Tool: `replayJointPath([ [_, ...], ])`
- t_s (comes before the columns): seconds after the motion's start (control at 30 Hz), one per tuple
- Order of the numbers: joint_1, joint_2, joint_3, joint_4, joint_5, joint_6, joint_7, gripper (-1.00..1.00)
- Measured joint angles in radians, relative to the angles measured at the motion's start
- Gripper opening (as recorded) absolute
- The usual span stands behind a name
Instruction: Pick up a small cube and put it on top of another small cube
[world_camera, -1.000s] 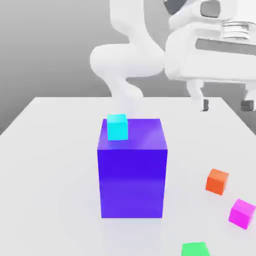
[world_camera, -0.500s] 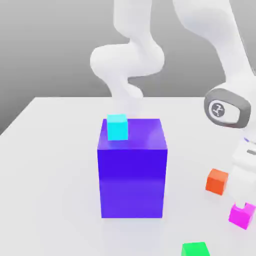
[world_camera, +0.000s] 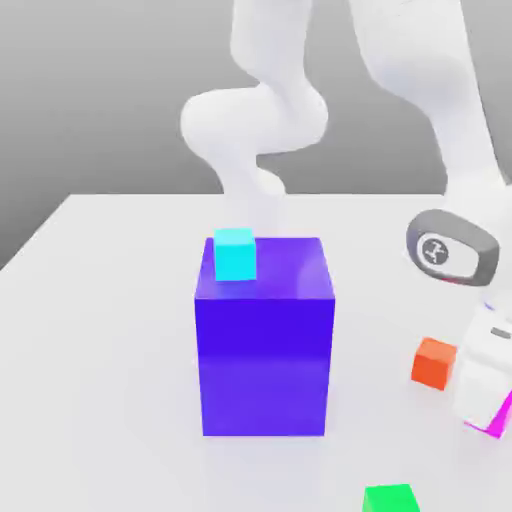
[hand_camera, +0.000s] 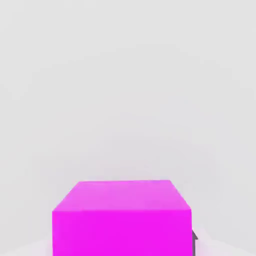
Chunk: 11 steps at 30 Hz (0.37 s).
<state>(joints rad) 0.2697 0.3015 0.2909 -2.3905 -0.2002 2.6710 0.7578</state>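
We have our gripper (world_camera: 488, 405) closed on the magenta cube (hand_camera: 122, 220), just off the table near the orange cube (world_camera: 434, 362). Lifting further and stacking remain.

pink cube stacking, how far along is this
Early stage. Nothing is stacked yet: the small magenta cube is gripped just off the white table, with the arm's hand low over it at the exterior view's right. Left to do: lift it further and set it on another small cube, perhaps the orange cube beside it.
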Motion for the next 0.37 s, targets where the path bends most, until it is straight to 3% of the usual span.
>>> replayJointPath([
  [0.13, -0.134, -0.013, -0.09, 0.104, 0.092, -0.105, -0.017, -1.0],
  [0.23, -0.154, 0.075, -0.131, 0.139, 0.084, -0.051, 0.002, -1.0],
  [0.27, -0.151, 0.102, -0.139, 0.143, 0.077, -0.027, 0.008, 1.0],
  [0.37, -0.151, 0.102, -0.139, 0.143, 0.077, -0.027, 0.008, 1.0],
])
